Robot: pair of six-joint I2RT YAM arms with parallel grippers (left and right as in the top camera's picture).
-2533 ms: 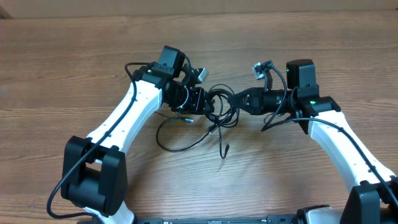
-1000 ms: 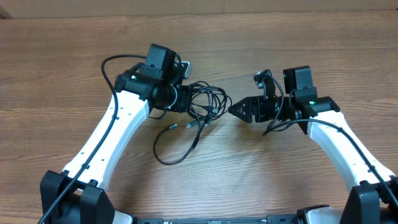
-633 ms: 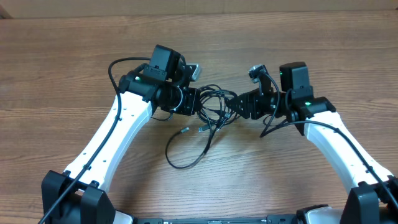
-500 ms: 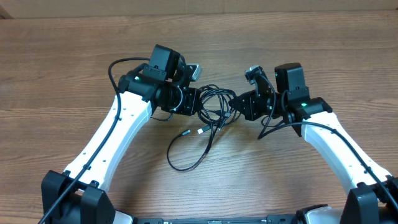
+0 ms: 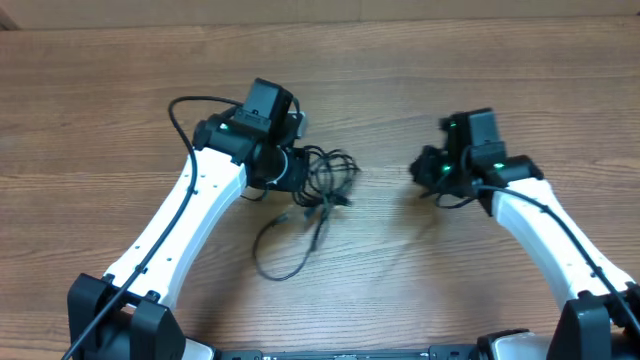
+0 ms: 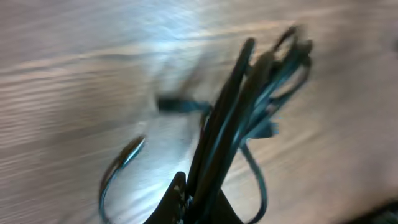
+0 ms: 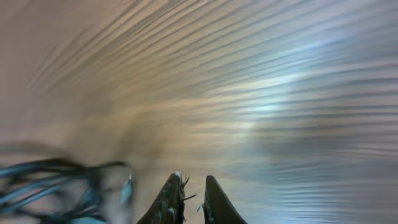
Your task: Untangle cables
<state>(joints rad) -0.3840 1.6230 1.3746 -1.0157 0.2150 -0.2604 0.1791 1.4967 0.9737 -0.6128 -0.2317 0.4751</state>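
Overhead view of a wooden table (image 5: 520,80) with 2 white robot arms reaching in from the near edge. The left gripper (image 5: 302,172) is clenched on the cables (image 5: 330,172), a bunch of thin black cords sitting just left of the table's middle. The bunch forms small loops right beside the left gripper's tip. From there, strands trail toward the near edge and slightly left, ending in 1 open loop hanging above the wood, so the long axis of the whole tangle runs from upper right to lower left. Small plugs show along the trailing strands, but they are too blurred to tell which way they face.

The left wrist view shows the left gripper (image 6: 186,202) at the bottom edge, with the cables (image 6: 249,106) rising from its closed tip as a tight slanted bundle toward the upper right. 1 plug sticks out to the left of the bundle and a curl hangs at lower left.

The right gripper (image 5: 418,170) sits well apart from the tangle, on the right side of the table. The right wrist view shows the right gripper (image 7: 193,179) with fingers drawn nearly together, only a slim gap between them. No cord is pinched there. The cables (image 7: 50,180) appear blurred at the lower left
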